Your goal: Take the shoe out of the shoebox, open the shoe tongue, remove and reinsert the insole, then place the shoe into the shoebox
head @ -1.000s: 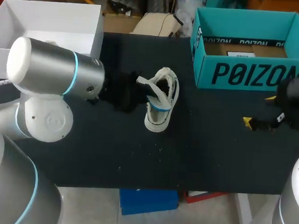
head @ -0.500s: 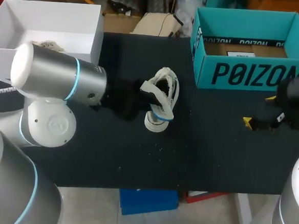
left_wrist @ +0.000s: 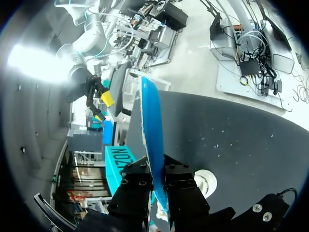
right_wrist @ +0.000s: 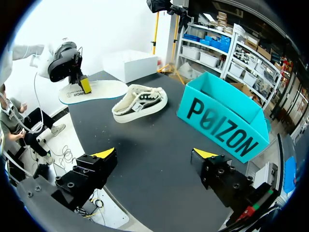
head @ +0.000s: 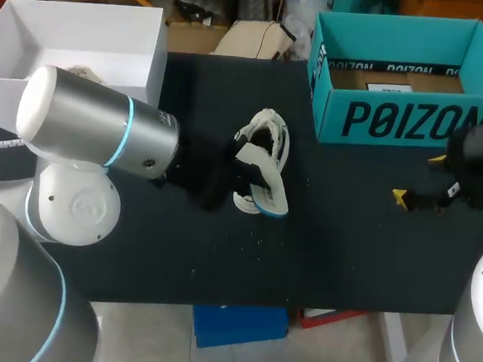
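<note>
My left gripper (left_wrist: 157,187) is clamped on the thin white insole with a blue underside (left_wrist: 151,125), which sticks out ahead of its fingers, just beside the white low-top shoe with dark lining (head: 266,144) in the middle of the black table (head: 344,254). My right gripper (right_wrist: 154,153) hangs empty, fingers spread wide, near the open teal cardboard shoebox (head: 395,121).

The left hand (head: 213,177) has moved the insole (head: 262,187) through the air above the shoe (head: 271,142), toward the near edge of the desk (head: 345,238). The insole's blue edge has swung right, and the left arm has shifted slightly right.
</note>
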Action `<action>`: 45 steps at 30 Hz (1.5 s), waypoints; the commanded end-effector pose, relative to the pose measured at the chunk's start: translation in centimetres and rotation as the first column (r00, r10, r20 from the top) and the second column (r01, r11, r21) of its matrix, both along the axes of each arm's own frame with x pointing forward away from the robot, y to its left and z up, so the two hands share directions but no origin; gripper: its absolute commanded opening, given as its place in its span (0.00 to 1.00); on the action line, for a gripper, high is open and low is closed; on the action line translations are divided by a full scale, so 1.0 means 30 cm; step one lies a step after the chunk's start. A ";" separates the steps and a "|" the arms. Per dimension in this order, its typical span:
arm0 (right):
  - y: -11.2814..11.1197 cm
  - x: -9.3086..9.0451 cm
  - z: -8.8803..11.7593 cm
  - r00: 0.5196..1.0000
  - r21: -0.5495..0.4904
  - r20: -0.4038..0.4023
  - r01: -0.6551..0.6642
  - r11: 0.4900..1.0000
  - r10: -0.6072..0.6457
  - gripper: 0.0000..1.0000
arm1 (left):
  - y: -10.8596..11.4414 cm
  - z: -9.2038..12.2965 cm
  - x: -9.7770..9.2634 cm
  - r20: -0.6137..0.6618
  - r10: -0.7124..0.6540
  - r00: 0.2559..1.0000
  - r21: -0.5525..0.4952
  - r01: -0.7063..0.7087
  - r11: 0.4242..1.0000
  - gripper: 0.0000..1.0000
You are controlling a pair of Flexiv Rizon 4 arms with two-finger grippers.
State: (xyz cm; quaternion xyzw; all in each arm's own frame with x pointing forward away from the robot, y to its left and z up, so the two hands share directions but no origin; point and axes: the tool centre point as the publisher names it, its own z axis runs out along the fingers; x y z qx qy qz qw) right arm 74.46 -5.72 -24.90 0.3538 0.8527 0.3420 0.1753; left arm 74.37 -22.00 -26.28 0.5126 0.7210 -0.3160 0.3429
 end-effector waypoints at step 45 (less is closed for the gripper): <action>0.002 -0.003 0.000 1.000 0.000 0.000 0.001 1.000 -0.001 1.00 | 0.058 -0.085 -0.056 0.008 -0.197 0.980 0.091 0.195 0.977 0.00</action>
